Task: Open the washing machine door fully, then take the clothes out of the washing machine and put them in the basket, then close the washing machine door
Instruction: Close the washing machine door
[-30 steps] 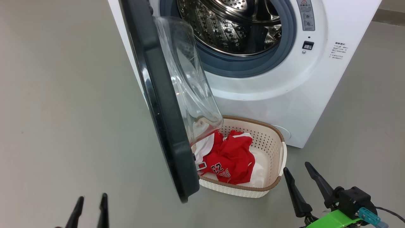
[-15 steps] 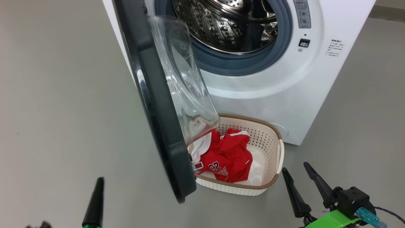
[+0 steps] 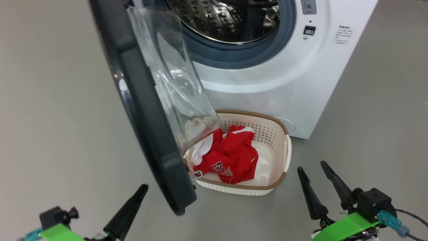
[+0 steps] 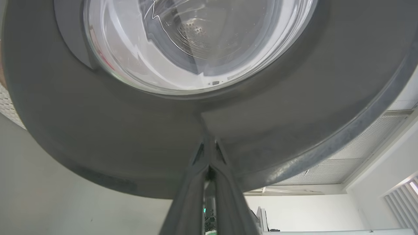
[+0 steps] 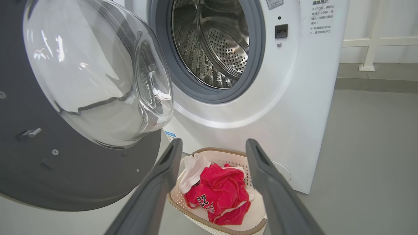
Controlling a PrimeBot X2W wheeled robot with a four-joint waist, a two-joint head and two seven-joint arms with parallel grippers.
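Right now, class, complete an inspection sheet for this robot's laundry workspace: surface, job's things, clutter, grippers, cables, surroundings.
Surface: smooth grey floor.
Job's things: washing machine door swung open; washing machine drum shows bare steel where visible; red and white clothes lie in the basket, on the floor before the machine.
Clutter: nothing seen.
Grippers: left gripper shut, tips by the door's outer face, contact unclear; right gripper open, holding nothing, right of the basket.
Cables: dark cable at the right wrist.
Surroundings: white railing beyond the machine; ceiling grille.
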